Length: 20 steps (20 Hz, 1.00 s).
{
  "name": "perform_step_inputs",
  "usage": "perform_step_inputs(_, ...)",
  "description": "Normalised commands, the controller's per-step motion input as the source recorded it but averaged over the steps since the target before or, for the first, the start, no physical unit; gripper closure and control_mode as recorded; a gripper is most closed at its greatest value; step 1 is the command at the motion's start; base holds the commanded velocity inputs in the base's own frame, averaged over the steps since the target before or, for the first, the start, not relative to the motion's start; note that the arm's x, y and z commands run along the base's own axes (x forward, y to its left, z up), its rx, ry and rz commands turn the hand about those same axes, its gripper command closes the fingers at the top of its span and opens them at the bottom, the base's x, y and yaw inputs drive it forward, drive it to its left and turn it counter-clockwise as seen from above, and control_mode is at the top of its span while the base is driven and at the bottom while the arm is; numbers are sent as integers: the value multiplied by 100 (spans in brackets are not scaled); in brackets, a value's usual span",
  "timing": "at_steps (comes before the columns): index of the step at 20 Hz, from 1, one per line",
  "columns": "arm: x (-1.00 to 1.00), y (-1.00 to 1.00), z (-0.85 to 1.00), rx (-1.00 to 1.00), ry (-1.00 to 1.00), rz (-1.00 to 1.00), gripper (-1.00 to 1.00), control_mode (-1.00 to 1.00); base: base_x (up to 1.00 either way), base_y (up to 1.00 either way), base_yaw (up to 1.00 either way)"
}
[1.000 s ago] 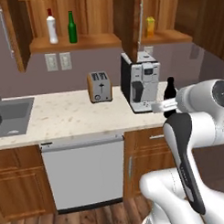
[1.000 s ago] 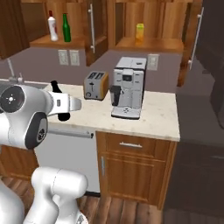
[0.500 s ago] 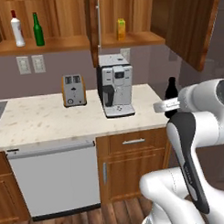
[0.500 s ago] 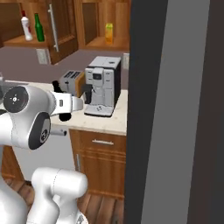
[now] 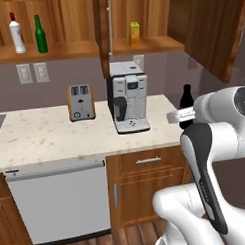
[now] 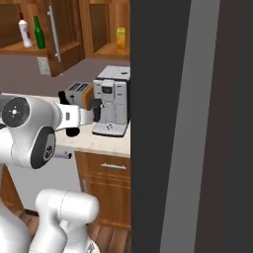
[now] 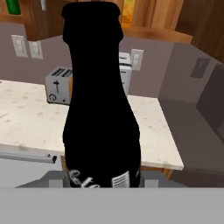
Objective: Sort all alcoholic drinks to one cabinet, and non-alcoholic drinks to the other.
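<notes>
Hand view: end effector [image 5: 185, 115] clenched on the cola bottle [image 7: 101, 100], a glossy black, narrow-necked form with a label band at its base, held upright at the near right end of the table [image 5: 45, 134]. Beyond it lies the speckled stone table bearing a boxy metal coffee machine [image 5: 127, 97] and a slotted toaster [image 5: 81, 102]. Farthest, the left wooden cabinet holds the white bottle [image 5: 16, 33] and the slim green glass bottle [image 5: 40, 35]; the right cabinet holds the rectangular juice carton [image 5: 134, 33]. Judged remaining: shelving the cola beside the carton.
</notes>
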Motion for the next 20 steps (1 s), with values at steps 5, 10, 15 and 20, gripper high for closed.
perform_step_inputs(5,0,0,0,0,0,0,100,100,53,-10,0)
perform_step_inputs(10,0,0,0,0,0,0,100,100,59,-11,0)
perform_step_inputs(15,0,0,0,0,0,0,100,100,53,-14,0)
perform_step_inputs(20,0,0,0,0,0,0,100,100,56,-16,0)
